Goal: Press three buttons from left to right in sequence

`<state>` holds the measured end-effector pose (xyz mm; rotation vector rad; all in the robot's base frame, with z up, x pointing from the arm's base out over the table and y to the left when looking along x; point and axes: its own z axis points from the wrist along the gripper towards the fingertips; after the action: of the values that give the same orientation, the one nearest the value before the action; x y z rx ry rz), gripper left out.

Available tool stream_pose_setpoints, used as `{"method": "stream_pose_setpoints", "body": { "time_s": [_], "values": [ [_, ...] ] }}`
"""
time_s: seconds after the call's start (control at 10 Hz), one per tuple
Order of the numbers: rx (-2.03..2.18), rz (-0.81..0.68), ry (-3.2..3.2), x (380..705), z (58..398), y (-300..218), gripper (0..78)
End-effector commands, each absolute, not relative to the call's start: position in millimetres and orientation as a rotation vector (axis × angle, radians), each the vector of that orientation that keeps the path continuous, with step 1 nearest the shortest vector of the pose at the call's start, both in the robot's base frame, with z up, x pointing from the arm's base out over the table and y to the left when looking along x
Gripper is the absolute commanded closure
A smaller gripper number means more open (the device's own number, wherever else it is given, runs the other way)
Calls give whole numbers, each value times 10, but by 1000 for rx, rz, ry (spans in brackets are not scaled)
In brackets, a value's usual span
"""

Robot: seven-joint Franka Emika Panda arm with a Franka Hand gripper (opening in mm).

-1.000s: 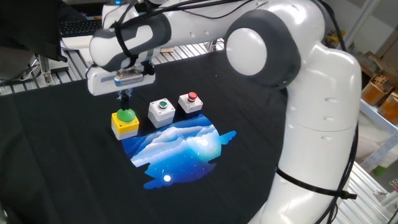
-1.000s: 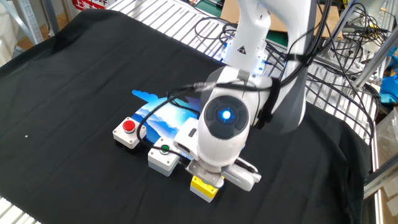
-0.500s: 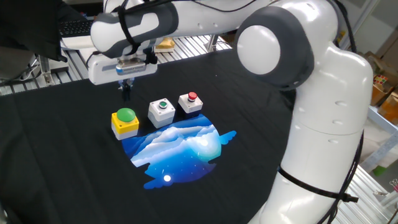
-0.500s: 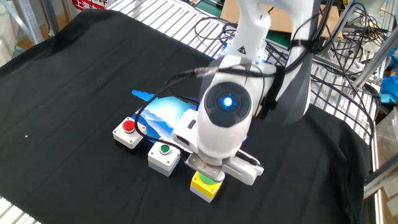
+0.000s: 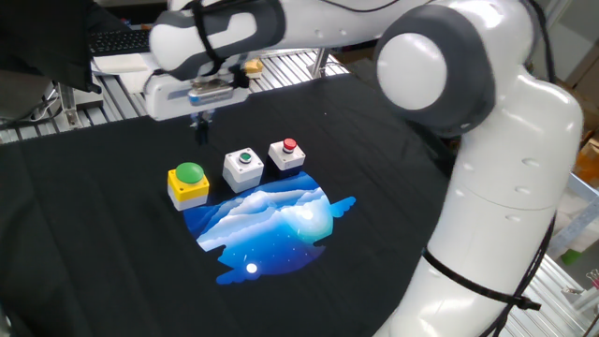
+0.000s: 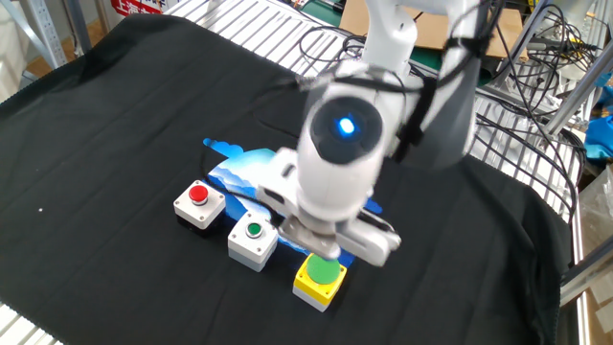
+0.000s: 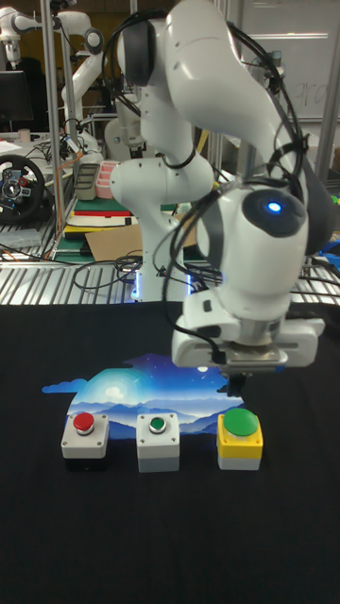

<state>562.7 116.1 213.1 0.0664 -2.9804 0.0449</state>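
Gripper (image 5: 200, 123) of the white Franka arm hangs above the black cloth-covered table (image 5: 84, 234), clear of all three boxes; in the tall fixed view its dark fingers (image 7: 237, 382) sit just above and slightly behind the yellow box. The fingers are closed together, and nothing is seen held. Three push-button boxes stand in a row at frame centre in one fixed view: a yellow box with a large green dome (image 5: 188, 183) at left, a white box with a small green button (image 5: 243, 168) in the middle, a white box with a small red button (image 5: 287, 155) at right. They sit close beside one another without touching. A blue and white mountain-scene print (image 5: 271, 223) lies on the cloth just beside the row, toward lower centre of frame. In the other fixed view the wrist housing, with a lit blue indicator (image 6: 345, 126), stands over the yellow box (image 6: 319, 279).
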Motion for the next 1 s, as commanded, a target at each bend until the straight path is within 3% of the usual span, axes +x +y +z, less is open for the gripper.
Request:
{"method": "stream_pose_setpoints", "body": {
  "time_s": [0.1,0.4,1.0],
  "values": [
    [148,71,-2992,5395,2381,646,764],
    [164,61,-3007,5193,2453,304,764],
    [139,21,-3016,5031,2559,191,764]
  ]
}}
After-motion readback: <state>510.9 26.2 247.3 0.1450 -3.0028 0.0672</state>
